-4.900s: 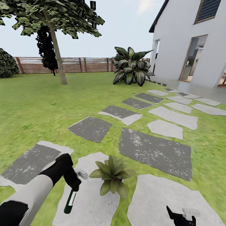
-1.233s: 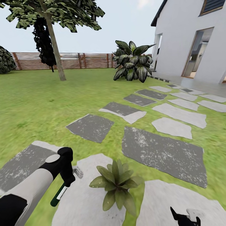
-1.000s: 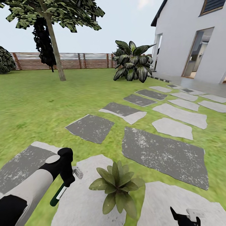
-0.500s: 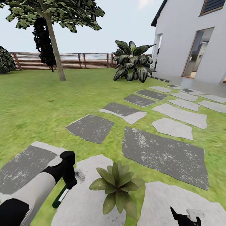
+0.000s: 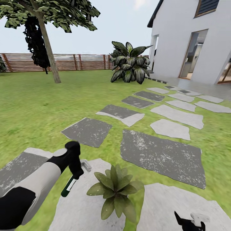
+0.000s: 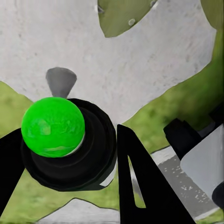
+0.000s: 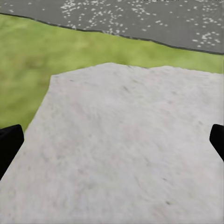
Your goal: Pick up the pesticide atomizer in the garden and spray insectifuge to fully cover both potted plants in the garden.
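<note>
Item: pesticide atomizer (image 5: 69, 187), a slender dark green body with a white band, held in the left claw (image 5: 76, 175) just beside the potted plant (image 5: 114, 190), its green end slanting down toward the pale stepping stone (image 5: 81, 208) on which the plant stands. In the left wrist view the atomizer (image 6: 60, 140) is seen end-on, a bright green cap in a black collar, pinched between the dark fingers (image 6: 140, 182) of the left claw (image 6: 70, 177). Handling, as judged: light, rigid and smooth-walled, so liable to twist or slip in a two-finger pinch; best taken around the mid-body, where it is now held, with the nozzle end left free to be aimed at the leaves. The plant is judged soft and easily pushed over in its small pot, so contact is to be avoided. Right claw (image 5: 190, 223): low at the robot's right over another pale stone (image 7: 126, 149), fingers spread, nothing between them. Changes against the earlier head pictures: the whole scene has shifted slightly leftward, so the camera is taken to have turned; the left arm has been raised and carried forward, and the atomizer now hangs nearer the plant's rosette. A second potted plant is not to be made out. Background: lawn (image 5: 38, 106), fence (image 5: 73, 61), broad-leaved shrub (image 5: 128, 62).
</note>
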You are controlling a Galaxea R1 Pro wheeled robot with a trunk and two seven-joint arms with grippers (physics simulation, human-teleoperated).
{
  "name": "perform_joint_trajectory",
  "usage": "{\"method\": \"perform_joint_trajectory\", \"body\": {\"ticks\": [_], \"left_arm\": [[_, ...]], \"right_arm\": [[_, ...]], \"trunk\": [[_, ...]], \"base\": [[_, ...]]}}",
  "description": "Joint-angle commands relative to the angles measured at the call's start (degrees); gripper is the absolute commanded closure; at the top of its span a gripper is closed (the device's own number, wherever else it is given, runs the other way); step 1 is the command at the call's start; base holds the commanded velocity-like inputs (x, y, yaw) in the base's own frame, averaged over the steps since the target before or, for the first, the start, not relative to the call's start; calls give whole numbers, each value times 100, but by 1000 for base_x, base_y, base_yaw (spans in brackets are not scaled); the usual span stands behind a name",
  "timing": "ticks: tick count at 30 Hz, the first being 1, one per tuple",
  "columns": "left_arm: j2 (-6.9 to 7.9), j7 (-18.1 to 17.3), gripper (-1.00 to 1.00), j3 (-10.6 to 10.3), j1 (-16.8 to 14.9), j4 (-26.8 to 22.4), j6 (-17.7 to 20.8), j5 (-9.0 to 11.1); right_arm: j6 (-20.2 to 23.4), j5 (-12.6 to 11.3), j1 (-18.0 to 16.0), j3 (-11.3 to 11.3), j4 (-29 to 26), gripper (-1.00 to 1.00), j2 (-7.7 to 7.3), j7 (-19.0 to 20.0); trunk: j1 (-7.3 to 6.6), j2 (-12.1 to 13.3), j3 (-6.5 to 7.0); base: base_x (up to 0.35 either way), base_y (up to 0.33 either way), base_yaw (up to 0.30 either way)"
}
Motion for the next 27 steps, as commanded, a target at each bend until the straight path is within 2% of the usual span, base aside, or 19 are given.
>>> {"method": "perform_joint_trajectory", "body": {"ticks": [1,6,14,19,27], "left_arm": [[17,-74,100,-29,14,-8,53,-62],[62,-117,100,-33,66,7,34,-332],[65,-134,100,-30,70,14,45,-346],[53,-135,100,-30,70,14,45,-351],[14,-135,100,-23,70,14,45,-351]], "right_arm": [[-22,57,-5,-50,4,-100,-10,27],[-22,59,-5,-50,4,-100,-62,34],[-13,55,-5,-50,4,-100,-53,23],[-5,49,-5,-57,4,-100,-38,25],[-7,48,-5,-58,2,-100,-46,26]], "trunk": [[-1,-2,-5],[-1,-2,-5],[-1,-2,-5],[109,-203,-104],[127,-213,-315]], "base": [[0,0,-2],[0,0,0],[0,0,0],[0,0,19],[0,0,100]]}}
